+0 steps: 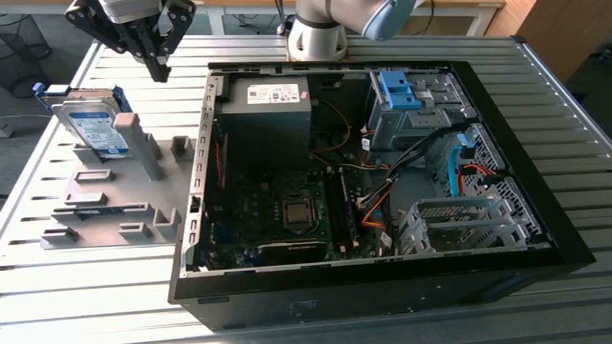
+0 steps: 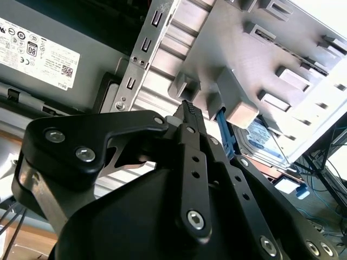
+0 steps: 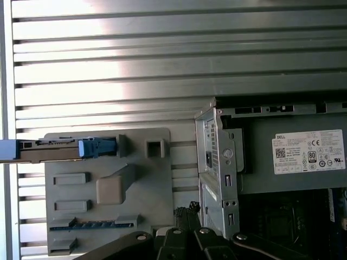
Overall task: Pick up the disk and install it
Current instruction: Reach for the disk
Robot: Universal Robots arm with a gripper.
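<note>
The disk point(image 1: 92, 126), a silver drive with a white-and-blue label in a blue caddy, stands tilted on edge in the grey holder plate point(image 1: 105, 208) at the exterior view's left. In the first wrist view the disk point(image 3: 47, 150) shows edge-on at the plate's far end. My gripper point(image 1: 160, 71) hangs above the plate, right of the disk and apart from it, fingers shut on nothing. In the second wrist view the gripper point(image 2: 188, 108) points at the plate's posts, with the disk point(image 2: 261, 138) behind them.
The open computer case point(image 1: 535, 186) lies on the slatted metal table point(image 1: 86, 294), right of the plate. Inside are a power supply point(image 1: 271, 107), a motherboard point(image 1: 287, 208), a grey drive bay with a blue bracket point(image 1: 397, 89) and loose cables. The arm's base point(image 1: 316, 36) stands behind the case.
</note>
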